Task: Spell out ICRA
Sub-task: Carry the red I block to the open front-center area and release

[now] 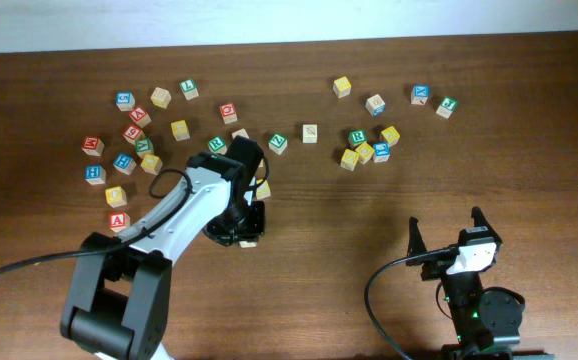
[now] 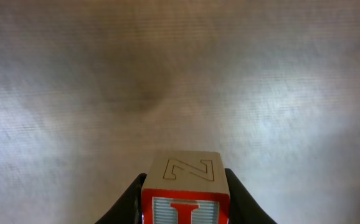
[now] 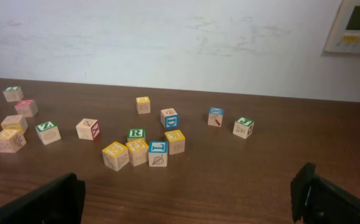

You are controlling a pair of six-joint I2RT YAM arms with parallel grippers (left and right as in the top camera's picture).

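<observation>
My left gripper (image 2: 185, 202) is shut on the red "I" cube (image 2: 185, 186), whose upper face bears an outlined Z; bare blurred table fills the view beyond it. From overhead the left gripper (image 1: 245, 228) points down at mid-table, the cube (image 1: 248, 241) barely showing under it. A red "A" cube (image 1: 118, 221) lies at the left beside the arm. A green "R" cube (image 1: 357, 137) (image 3: 136, 134) sits in the right cluster. Which yellow cube is the "C" I cannot tell. My right gripper (image 1: 449, 232) (image 3: 186, 199) stands open over bare wood at the front right, holding nothing.
Several lettered cubes (image 1: 134, 130) lie scattered at the back left, and another cluster (image 1: 369, 150) at the back right. A lone cube (image 1: 310, 133) sits between them. A white wall (image 3: 167, 37) rises behind the table.
</observation>
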